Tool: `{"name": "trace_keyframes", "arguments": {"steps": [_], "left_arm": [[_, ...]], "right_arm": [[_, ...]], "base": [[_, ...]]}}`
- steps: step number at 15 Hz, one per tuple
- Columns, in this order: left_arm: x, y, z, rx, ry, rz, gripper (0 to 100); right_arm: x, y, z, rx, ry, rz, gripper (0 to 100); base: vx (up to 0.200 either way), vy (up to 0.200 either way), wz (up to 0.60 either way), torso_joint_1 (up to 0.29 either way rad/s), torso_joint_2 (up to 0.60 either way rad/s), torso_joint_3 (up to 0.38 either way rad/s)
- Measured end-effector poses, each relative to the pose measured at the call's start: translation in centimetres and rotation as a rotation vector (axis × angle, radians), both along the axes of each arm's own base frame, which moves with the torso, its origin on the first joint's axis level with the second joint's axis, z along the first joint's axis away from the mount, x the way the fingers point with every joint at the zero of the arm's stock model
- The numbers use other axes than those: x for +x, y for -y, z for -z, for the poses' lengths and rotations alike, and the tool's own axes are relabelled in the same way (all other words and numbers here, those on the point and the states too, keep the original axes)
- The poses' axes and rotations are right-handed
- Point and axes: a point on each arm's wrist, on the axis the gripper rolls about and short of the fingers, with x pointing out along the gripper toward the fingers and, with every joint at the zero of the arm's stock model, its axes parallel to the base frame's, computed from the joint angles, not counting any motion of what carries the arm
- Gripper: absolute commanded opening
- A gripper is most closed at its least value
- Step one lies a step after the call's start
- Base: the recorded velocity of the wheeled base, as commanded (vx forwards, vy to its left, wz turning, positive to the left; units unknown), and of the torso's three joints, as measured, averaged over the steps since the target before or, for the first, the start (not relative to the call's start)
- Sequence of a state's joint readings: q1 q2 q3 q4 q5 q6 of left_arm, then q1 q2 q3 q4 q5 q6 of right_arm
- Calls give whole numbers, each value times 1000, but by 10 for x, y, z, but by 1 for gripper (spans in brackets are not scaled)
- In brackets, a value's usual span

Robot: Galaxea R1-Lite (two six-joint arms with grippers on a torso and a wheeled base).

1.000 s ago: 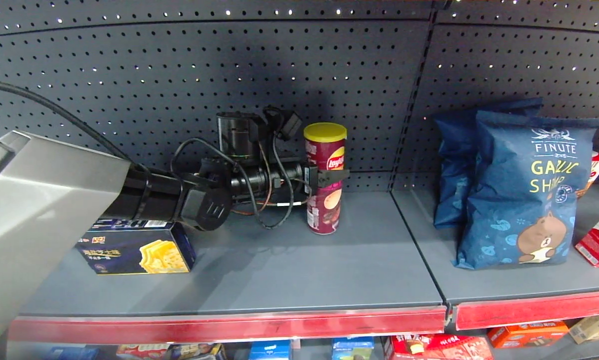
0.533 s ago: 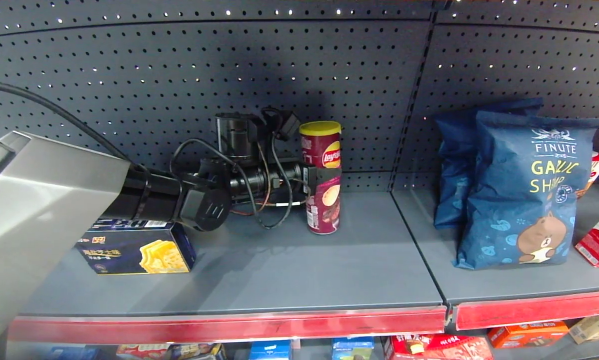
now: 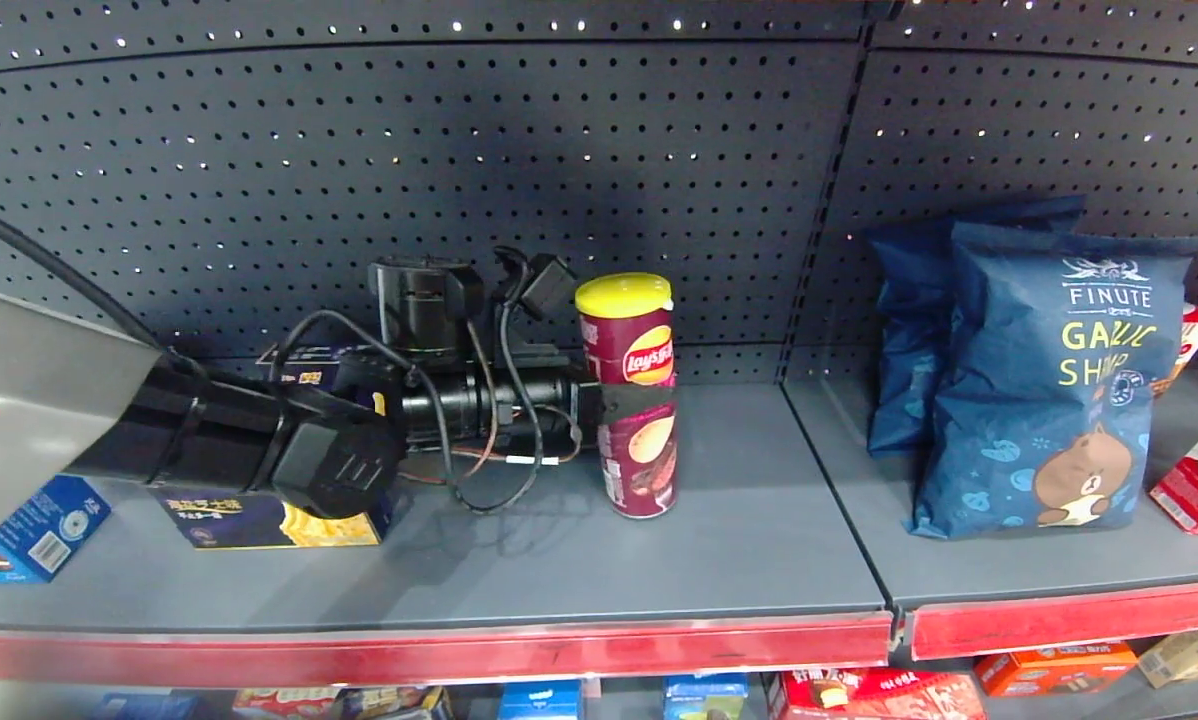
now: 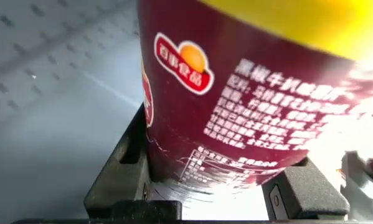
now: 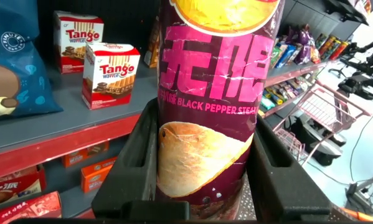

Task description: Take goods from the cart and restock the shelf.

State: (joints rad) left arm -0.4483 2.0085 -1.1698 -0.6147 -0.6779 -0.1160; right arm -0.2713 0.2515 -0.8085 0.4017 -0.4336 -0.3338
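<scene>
A maroon chips can [image 3: 627, 340] with a yellow lid stands upright on the grey shelf [image 3: 749, 540], near its middle. My left gripper [image 3: 631, 402] reaches in from the left and is shut on the can's waist; the left wrist view has the can [image 4: 248, 106] pressed between the black fingers [image 4: 121, 180]. In the right wrist view a second purple chips can [image 5: 205, 143] sits upright in my right gripper [image 5: 205, 168], whose fingers [image 5: 133, 162] are shut on its sides, out in front of the shelving.
A dark blue cracker box [image 3: 259, 522] lies under my left arm, with a light blue box [image 3: 29, 525] at the far left. Blue snack bags [image 3: 1049, 380] and a red box [image 3: 1194, 480] fill the right bay. Wafer boxes [image 5: 108, 74] and a pink cart [image 5: 326, 109] show behind the right gripper.
My left arm has drawn back and down, bringing the gripped can nearer the shelf's front and slightly left. The light blue box at the far left has come into sight.
</scene>
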Motion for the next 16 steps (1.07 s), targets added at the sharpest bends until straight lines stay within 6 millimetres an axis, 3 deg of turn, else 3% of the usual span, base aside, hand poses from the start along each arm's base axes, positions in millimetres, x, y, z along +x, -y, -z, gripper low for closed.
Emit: {"name": "trace_keyframes", "arguments": {"steps": [8,16], "left_arm": [[-47,-22,-7,9,-13,101,0],[-48,-35,-19,-19,108,215,0]], "right_arm": [[-10,-2,6,-9,28,-2,0],[-22,-6,17,-11,34,-2,0]], "base": [[0,0,0,0,0,0],[0,0,0,0,0,0]]}}
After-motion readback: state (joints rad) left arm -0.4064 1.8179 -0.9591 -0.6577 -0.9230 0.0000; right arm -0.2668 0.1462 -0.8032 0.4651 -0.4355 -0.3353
